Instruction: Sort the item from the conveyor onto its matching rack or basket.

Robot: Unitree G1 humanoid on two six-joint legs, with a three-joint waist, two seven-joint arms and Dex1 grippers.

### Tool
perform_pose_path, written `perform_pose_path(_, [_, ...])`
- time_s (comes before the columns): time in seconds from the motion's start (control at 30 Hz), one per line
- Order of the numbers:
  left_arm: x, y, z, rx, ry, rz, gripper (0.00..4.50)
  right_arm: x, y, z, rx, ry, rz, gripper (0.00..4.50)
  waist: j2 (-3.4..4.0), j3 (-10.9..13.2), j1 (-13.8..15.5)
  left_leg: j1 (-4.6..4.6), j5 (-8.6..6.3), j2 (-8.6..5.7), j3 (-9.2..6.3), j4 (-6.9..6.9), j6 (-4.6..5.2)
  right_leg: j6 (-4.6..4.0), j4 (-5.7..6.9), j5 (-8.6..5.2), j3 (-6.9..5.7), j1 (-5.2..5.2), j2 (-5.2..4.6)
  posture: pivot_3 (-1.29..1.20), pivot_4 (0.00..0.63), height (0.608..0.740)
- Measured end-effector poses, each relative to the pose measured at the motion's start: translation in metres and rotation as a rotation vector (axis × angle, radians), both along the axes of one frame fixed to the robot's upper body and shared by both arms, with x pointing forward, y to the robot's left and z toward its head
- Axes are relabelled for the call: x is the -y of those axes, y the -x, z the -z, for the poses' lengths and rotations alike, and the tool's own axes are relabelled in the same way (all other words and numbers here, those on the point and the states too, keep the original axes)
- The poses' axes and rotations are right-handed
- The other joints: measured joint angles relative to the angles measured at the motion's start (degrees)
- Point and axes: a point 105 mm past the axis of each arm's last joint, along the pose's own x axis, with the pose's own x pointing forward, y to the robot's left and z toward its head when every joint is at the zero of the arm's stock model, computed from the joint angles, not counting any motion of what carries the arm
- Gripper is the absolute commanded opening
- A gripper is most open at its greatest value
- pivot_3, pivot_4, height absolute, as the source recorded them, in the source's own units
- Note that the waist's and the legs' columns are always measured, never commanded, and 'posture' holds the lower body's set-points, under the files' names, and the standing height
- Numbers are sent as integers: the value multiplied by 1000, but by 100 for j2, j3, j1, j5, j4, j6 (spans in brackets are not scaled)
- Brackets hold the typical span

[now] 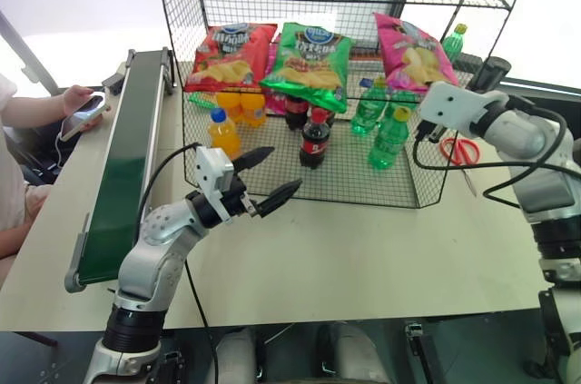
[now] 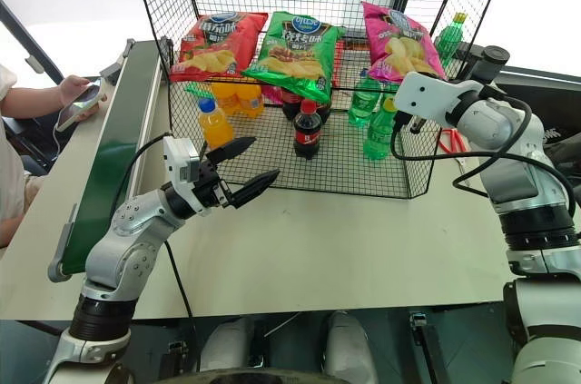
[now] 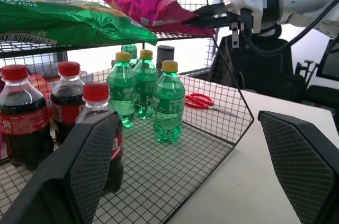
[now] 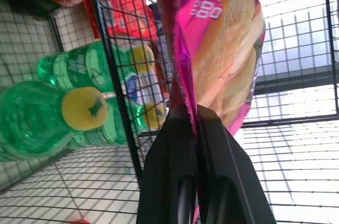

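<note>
At the far left a person's hand [image 1: 80, 103] holds a phone beside the conveyor [image 1: 127, 166], whose dark green belt runs along the left side of the counter [image 1: 363, 257]; the left claw [image 1: 265, 175] hovers above the counter just in front of the rack [image 1: 399, 186], its two black fingers spread wide apart with nothing between them. On the rack's middle shelf a red chip bag [image 1: 229, 55] lies at about 11 o'clock from that claw, a green chip bag [image 1: 310, 62] at about 1 o'clock; below them stand orange bottles [image 1: 223, 132], cola bottles [image 1: 315, 139] and green bottles [image 1: 388, 139]. At the shelf's right end lies the pink chip bag [image 1: 410, 50]; the right claw [image 4: 194, 128] is pinched together on its sealed lower edge, the bag resting on the shelf. Red scissors [image 1: 461, 150] lie on the counter, at 3 o'clock of the rack.
</note>
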Motion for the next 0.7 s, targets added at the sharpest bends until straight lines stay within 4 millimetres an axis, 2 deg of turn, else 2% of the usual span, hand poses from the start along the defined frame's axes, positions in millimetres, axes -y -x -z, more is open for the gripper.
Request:
perform_pose_path(0.2, [0,0,-1,6,4,-1,4500,7,6,-11,3,-172,-16,4209,0,0,2,0,-1,0,-1,0,1,0,-1,0,0,2,0,0,150,740])
perform_pose_path(0.23, [1,0,-1,6,6,-2,4500,6,8,-13,2,-204,-33,4372,0,0,3,0,-1,0,-1,0,1,0,-1,0,-1,2,0,0,150,740])
perform_pose_path(0.37, [0,-1,0,2,8,0,4500,-13,31,-12,-33,-337,-207,4372,0,0,15,0,-6,1,-4,-2,10,0,-3,0,-2,3,0,0,150,740])
perform_pose_path(0.53, [0,-4,-6,-14,70,-1,4500,-45,81,-19,-92,-530,-534,4372,-1,0,31,5,-27,0,-8,4,47,0,-2,1,-3,13,-3,0,150,740])
perform_pose_path(0.63, [-2,-6,-16,-56,146,9,4500,-56,103,-21,-144,-610,-631,4372,-2,0,33,6,-28,0,-11,5,49,0,-2,1,-4,15,-4,0,150,740])
perform_pose_path(0.7, [-2,-8,-15,-74,123,-18,4500,-60,111,-14,-201,-659,-640,4372,-2,0,30,6,-28,0,-13,5,49,0,-2,1,-4,15,-4,0,150,740])
